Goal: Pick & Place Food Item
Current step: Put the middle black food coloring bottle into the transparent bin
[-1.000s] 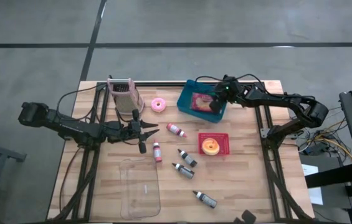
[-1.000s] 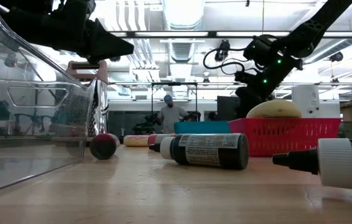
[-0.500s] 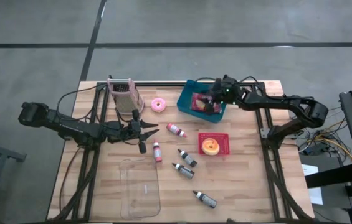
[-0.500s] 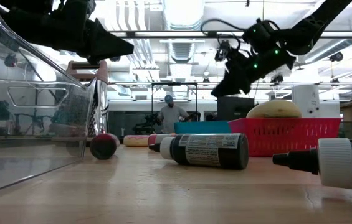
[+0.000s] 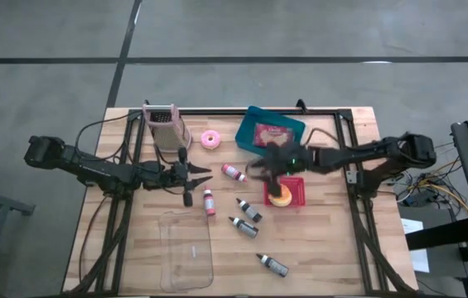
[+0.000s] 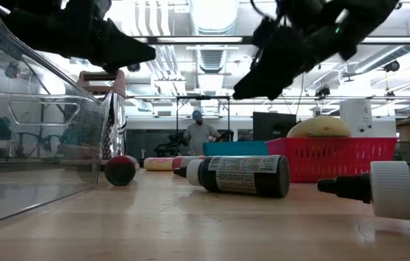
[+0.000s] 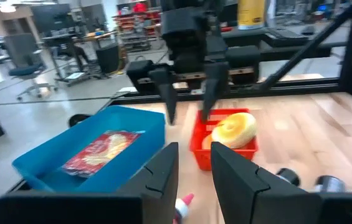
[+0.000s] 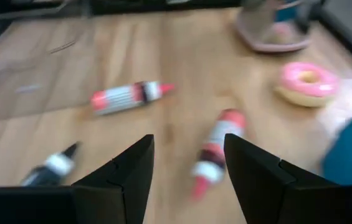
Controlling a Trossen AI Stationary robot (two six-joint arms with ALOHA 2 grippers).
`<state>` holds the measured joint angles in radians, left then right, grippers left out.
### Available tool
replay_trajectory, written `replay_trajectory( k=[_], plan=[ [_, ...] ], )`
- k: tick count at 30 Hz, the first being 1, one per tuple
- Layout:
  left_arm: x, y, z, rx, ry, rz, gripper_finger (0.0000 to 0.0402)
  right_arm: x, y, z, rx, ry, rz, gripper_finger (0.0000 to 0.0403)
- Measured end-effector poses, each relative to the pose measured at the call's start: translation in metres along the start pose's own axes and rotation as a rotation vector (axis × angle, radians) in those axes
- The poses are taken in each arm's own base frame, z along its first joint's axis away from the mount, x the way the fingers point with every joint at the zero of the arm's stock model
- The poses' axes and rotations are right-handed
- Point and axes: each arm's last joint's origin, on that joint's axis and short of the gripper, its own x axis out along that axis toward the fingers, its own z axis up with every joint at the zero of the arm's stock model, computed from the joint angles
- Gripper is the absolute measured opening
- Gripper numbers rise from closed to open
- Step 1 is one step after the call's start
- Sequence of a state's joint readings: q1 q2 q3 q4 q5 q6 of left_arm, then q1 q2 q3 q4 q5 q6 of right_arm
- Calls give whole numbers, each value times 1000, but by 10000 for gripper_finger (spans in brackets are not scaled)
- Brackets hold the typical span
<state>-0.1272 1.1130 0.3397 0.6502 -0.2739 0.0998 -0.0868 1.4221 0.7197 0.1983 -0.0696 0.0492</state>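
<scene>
Yellow and round, the bagel-like food item (image 5: 280,195) sits inside a small red basket (image 5: 297,183) a little to the 3 o'clock side of the tabletop's (image 5: 325,248) middle; in the left wrist view the same bun (image 7: 233,129) rises above the basket's rim. The right gripper (image 5: 260,168) hangs above the tabletop just off the basket's 10 o'clock corner, its fingers (image 7: 165,93) spread apart with nothing between them, seen head-on in the left wrist view. At 12 o'clock from the basket lies a blue bin (image 5: 250,126) holding a red packet (image 5: 272,133). A red-capped bottle (image 5: 234,172) lies at 9 o'clock from the basket, and a second one (image 5: 209,201) lies farther out at about 8 o'clock. Three dark bottles lie toward 6 and 7 o'clock: one (image 5: 249,209) close by, one (image 5: 243,226) beyond it, and one (image 5: 272,264) well apart near the tabletop's near edge. A pink frosted doughnut (image 5: 210,139) rests at 10 o'clock, just beside a metal grater on a pink base (image 5: 166,128). A clear plastic container (image 5: 186,249) lies at 7 o'clock, well apart from the basket. The left gripper (image 5: 197,174) hovers at 9 o'clock, between the grater and the second red-capped bottle, its fingers (image 7: 161,177) parted and empty. In the low view a person (image 6: 199,130) stands in the room far behind the tabletop.
</scene>
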Motion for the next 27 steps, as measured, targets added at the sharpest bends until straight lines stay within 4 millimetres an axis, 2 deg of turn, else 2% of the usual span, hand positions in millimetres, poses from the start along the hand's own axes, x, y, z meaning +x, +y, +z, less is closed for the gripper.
replay_trajectory(
  k=[4, 8, 13, 17, 23, 27],
  plan=[
    [0, -1, 0, -1, -2, -21, 97, -2, 49, 6, -68, 82, 18, 192],
    [0, -2, -2, 0, 13, -54, 97, -13, 97, 13, -118, 114, 78, 192],
    [0, -5, -2, -43, 28, -178, 101, -32, 141, 13, -181, 166, 52, 192],
    [3, -7, 6, -83, 24, -214, 120, -44, 158, 10, -176, 227, 43, 192],
    [4, -7, 10, -90, 24, -215, 159, -48, 165, -3, 31, 376, 145, 192],
    [4, -6, 10, -71, 23, -199, 176, -48, 177, -16, 100, 460, 182, 192]
  ],
)
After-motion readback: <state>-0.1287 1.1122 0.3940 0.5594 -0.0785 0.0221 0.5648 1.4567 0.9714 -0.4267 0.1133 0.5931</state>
